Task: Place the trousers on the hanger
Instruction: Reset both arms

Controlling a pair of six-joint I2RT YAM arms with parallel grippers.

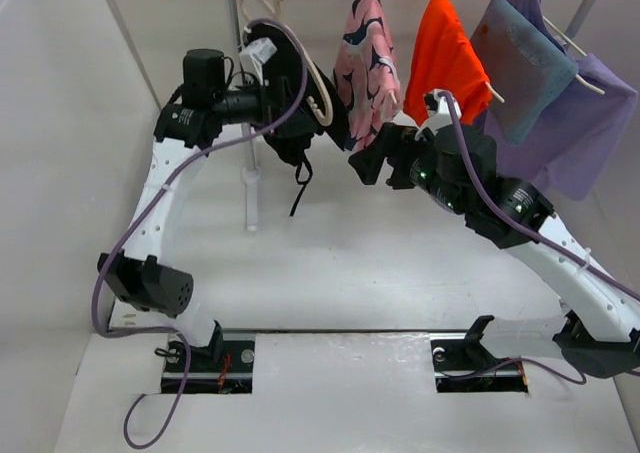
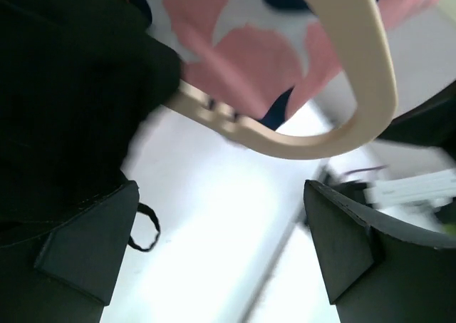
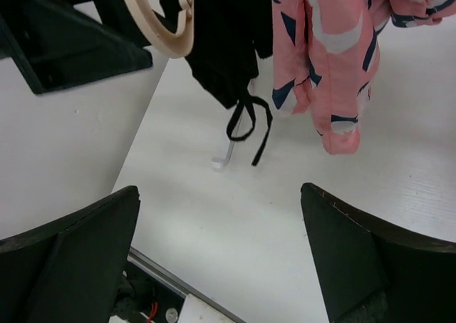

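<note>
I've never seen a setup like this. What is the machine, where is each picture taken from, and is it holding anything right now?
These are two robot arms bolted to the near edge of a white table. The wide picture looks down from above and behind them. The other two come from a camera on each wrist, so the dark wedges at the bottom are that hand's own fingers. A clothes rack at the back carries a pink patterned garment, an orange one and others. The left hand is up at the pale wooden hanger, where the black trousers hang bunched against it. The right hand points toward them. Both hands are open and hold nothing.
</note>
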